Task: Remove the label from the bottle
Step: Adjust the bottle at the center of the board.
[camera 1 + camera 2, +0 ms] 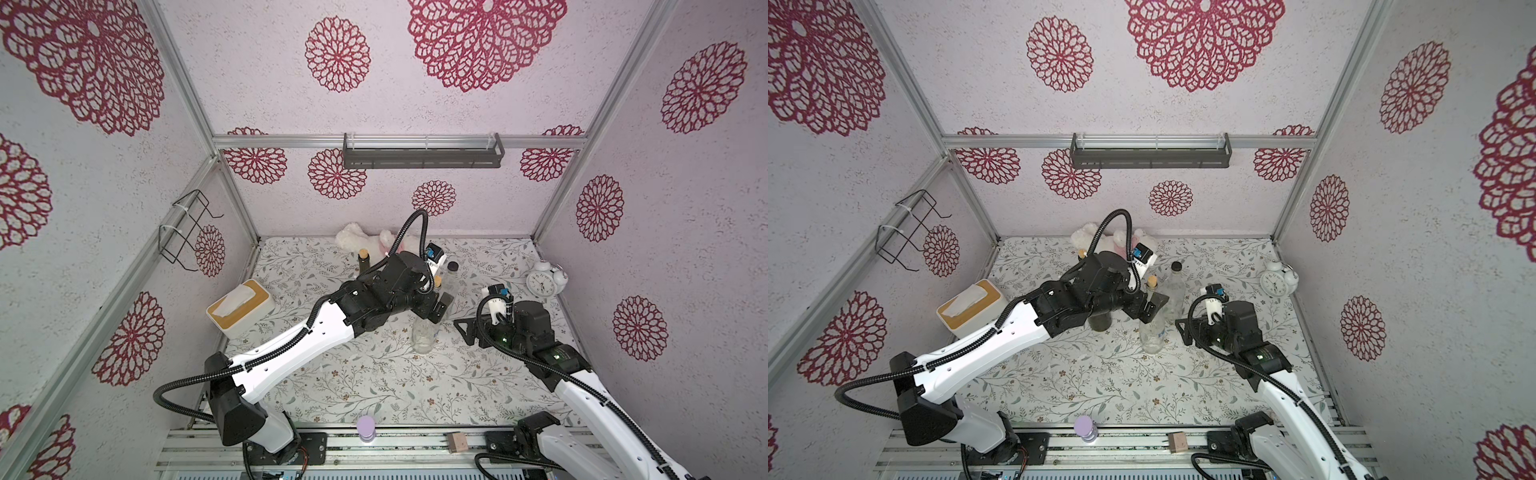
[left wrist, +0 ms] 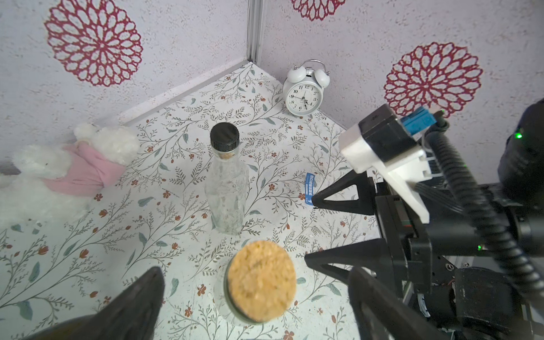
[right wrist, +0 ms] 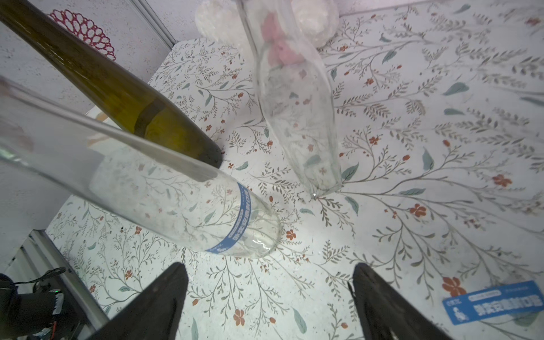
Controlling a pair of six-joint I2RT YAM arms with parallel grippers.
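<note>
1. Centrally on the floral bench (image 3: pixel 412 147) stands a clear round glass bottle (image 3: pixel 176 203), corked, blue label band (image 3: pixel 243 217) wrapping its base.
2. Left gripper (image 2: pixel 254 272), released, flanks the cork (image 2: pixel 262 291); right gripper (image 3: pixel 268 265), released, hovers by a loose blue strip (image 3: pixel 493 301).
3. Olive bottle (image 3: pixel 117 97) and square bottle (image 3: pixel 297 112) crowd close.

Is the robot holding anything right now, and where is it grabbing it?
Nothing is held. The left gripper and right gripper are open; a blue label lies on the table.

Pale walls (image 1: pixel 257 75) with red floral medallions enclosed the leaf-printed worktop (image 1: pixel 374 386). A dark shelf (image 1: pixel 422 160) hung above its far edge, a wire rack (image 1: pixel 185 230) above its left edge.
</note>
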